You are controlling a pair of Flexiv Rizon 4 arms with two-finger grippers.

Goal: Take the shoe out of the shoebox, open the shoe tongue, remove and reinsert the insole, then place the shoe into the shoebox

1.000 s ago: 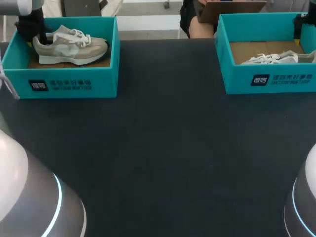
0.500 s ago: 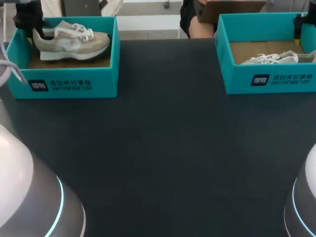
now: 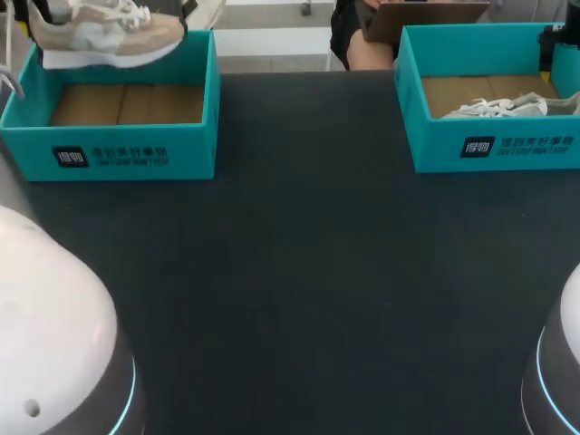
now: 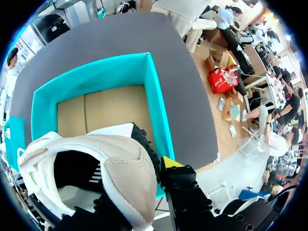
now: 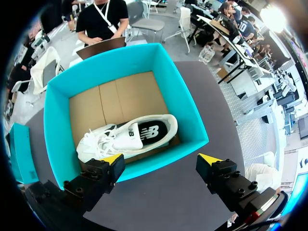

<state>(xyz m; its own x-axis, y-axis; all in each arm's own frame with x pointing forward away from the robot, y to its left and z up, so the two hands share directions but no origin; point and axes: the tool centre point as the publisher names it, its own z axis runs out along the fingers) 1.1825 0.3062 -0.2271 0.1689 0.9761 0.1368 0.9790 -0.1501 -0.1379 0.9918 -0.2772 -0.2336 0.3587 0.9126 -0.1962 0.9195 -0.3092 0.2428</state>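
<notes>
Since the left gripper (image 4: 144, 175), clamped on the heel of the beige suede sneaker with white laces (image 3: 104, 34), has lifted it, the sneaker now hangs above the teal cardboard shoebox (image 3: 118, 136), not inside; taking it out looks nearly done. The right gripper (image 5: 161, 163) hangs wide open over a second teal shoebox (image 5: 53, 130).

Beige shoe (image 4: 118, 161), heel pinched in the tool (image 4: 139, 186), above the open teal shoebox (image 4: 96, 72) on the grey table (image 4: 120, 31).
</notes>
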